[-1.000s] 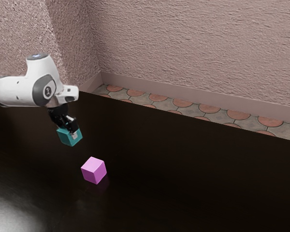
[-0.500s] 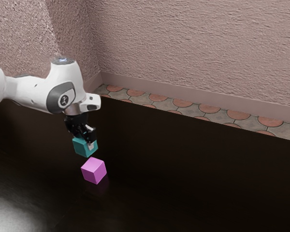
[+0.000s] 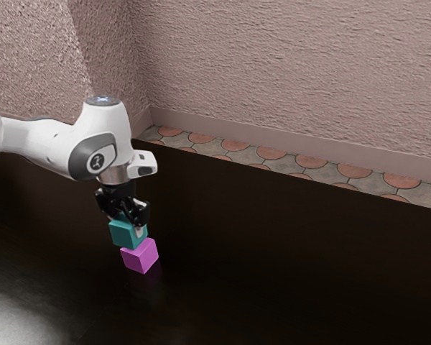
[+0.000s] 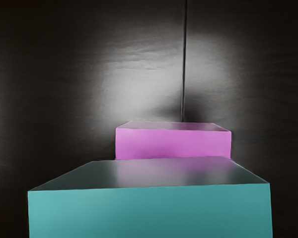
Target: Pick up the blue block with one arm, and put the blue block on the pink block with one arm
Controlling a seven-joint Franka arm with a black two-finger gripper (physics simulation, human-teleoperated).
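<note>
Exterior view: a rough pinkish wall [image 3: 287, 65] is seen at the back, with a strip of tiled floor [image 3: 309, 162] at its foot, and the dark tabletop [image 3: 287, 259] is spread below them. A white arm [image 3: 57, 147] is brought in from the exterior view's left and is bent downward over the tabletop. At its end the black gripper [image 3: 127, 218] is pointed down, and its fingers [image 3: 139, 214] are pinched on the blue block [image 3: 128, 233] from two sides. The blue block is held directly over the pink block [image 3: 138, 256], which is set on the tabletop; whether the two touch cannot be told. From the wrist view, the blue block [image 4: 149, 208] is seen just under the hand, with the pink block [image 4: 173, 141] partly covered beneath it.
</note>
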